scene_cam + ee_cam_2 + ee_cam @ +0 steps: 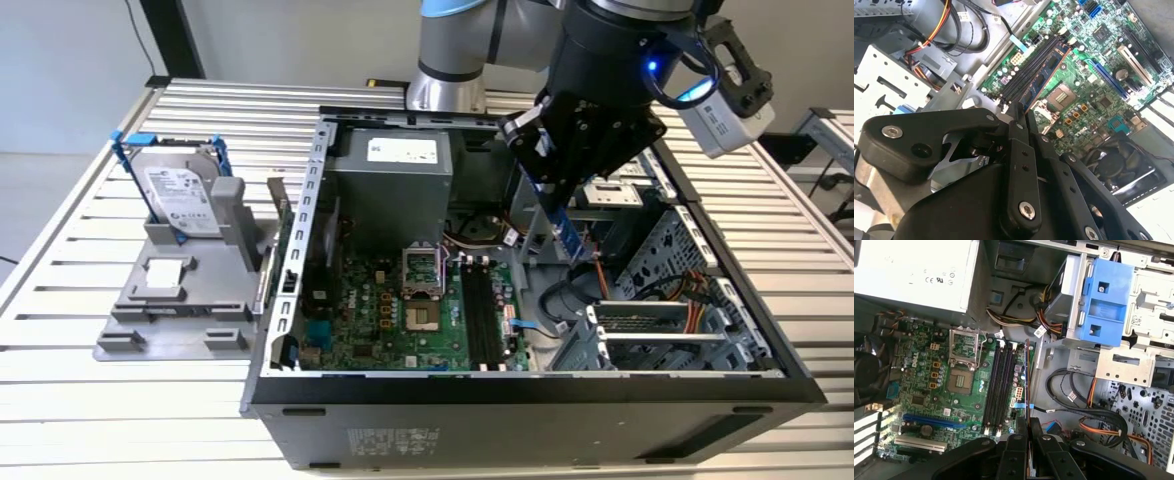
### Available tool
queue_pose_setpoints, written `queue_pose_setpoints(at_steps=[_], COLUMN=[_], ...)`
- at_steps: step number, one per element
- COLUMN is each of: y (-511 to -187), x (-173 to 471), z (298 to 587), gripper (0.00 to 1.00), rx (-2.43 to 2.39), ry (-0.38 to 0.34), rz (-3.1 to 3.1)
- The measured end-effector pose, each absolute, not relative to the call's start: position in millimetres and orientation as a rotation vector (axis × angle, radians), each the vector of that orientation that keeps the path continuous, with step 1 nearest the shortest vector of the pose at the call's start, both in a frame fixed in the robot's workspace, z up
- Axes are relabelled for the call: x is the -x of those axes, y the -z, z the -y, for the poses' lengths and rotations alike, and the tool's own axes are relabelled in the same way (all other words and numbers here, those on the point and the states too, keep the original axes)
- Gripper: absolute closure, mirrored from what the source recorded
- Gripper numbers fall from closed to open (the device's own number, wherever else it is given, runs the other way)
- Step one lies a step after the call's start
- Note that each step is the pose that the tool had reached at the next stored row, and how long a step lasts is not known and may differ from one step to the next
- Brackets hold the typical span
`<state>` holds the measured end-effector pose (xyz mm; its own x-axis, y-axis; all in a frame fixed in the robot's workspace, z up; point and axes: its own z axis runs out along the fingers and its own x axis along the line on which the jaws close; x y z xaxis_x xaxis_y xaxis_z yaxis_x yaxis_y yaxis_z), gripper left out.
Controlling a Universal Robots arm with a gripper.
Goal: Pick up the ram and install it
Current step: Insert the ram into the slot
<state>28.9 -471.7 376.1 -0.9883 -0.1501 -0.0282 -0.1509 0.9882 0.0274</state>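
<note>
Here the fingers (1015,446) are clamped on the ram (1027,380), edge-on in the first wrist view, near the slots (999,385) inside the case (534,410). The exterior view adds a hard drive (180,190) (upright in a stand (174,295)) on the table (54,300).

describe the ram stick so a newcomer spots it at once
Look into the open computer case, above the green motherboard. The black gripper pinches the ram, a thin bluish board with dark chips. Unlike the black memory slots nearby, it is clamped by one end, not fixed to the motherboard.
</note>
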Motion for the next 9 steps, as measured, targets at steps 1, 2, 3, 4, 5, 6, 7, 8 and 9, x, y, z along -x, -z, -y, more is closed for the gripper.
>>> queue_pose_setpoints(at_steps=[1, 2, 3, 4, 5, 6, 7, 8, 9], y=[-376.1, -376.1, -376.1, -376.1, -375.9, -375.1, -373.7, -372.0, -370.1], x=[-28.9, -28.9, -28.9, -28.9, -28.9, -28.9, -28.9, -28.9, -28.9], z=[471.7, 471.7, 471.7, 471.7, 471.7, 471.6, 471.7, 471.7, 471.7], gripper=[1.00, 1.00, 1.00, 1.00, 1.00, 1.00, 1.00, 1.00, 1.00], rx=[0.234, 0.233, 0.233, 0.232, 0.232, 0.232, 0.231, 0.230, 0.229], ry=[-0.046, -0.046, -0.046, -0.046, -0.046, -0.046, -0.046, -0.046, -0.046], rz=[-3.106, -3.106, -3.106, -3.107, -3.107, -3.106, -3.106, -3.107, -3.107])
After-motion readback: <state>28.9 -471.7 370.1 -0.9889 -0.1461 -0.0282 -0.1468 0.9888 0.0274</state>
